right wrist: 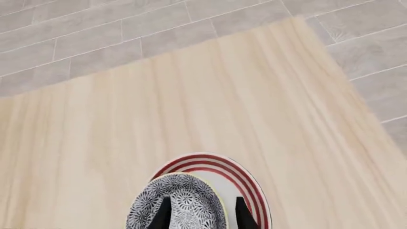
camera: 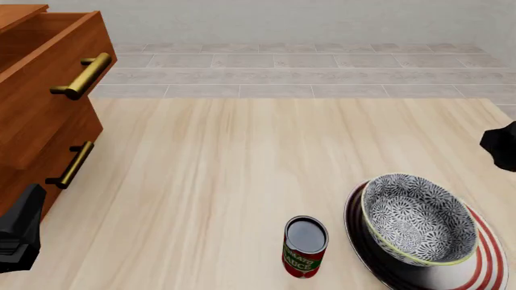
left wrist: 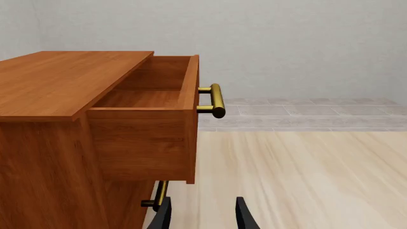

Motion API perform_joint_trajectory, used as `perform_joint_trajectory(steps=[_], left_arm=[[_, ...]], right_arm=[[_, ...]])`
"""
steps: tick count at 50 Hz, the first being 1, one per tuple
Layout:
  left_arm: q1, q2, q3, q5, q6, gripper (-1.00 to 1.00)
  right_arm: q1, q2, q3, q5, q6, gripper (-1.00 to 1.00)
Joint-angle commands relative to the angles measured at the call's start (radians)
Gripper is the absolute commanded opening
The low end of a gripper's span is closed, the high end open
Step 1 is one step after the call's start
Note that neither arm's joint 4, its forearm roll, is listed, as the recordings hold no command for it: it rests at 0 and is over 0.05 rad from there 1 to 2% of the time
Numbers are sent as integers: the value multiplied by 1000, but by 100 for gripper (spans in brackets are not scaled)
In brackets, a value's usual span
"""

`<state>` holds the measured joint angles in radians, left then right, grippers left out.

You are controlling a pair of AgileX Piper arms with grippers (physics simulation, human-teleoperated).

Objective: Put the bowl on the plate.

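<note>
While the bowl sits on the plate, right claw gapes empty.

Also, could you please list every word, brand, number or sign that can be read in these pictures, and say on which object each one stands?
"TOMATO SAUCE" seems to stand in pale letters on the green band of the small red cylindrical metal can; it is small and blurred, so this reading is uncertain.
No text shows on the blue-grey floral ceramic bowl.
None on the white round plate with red rings.
None on the brown wooden drawer cabinet.
</note>
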<state>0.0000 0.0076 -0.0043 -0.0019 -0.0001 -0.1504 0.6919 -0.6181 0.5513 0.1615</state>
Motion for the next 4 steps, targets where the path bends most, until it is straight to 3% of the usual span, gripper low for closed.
perform_joint_trajectory(steps=[1, 4], left_arm=[[0, 0, 0, 0, 0, 100], [0, 0, 0, 0, 0, 100]], right_arm=[[25, -3, -76, 43, -17, 100], [30, -8, -99, 59, -19, 100]])
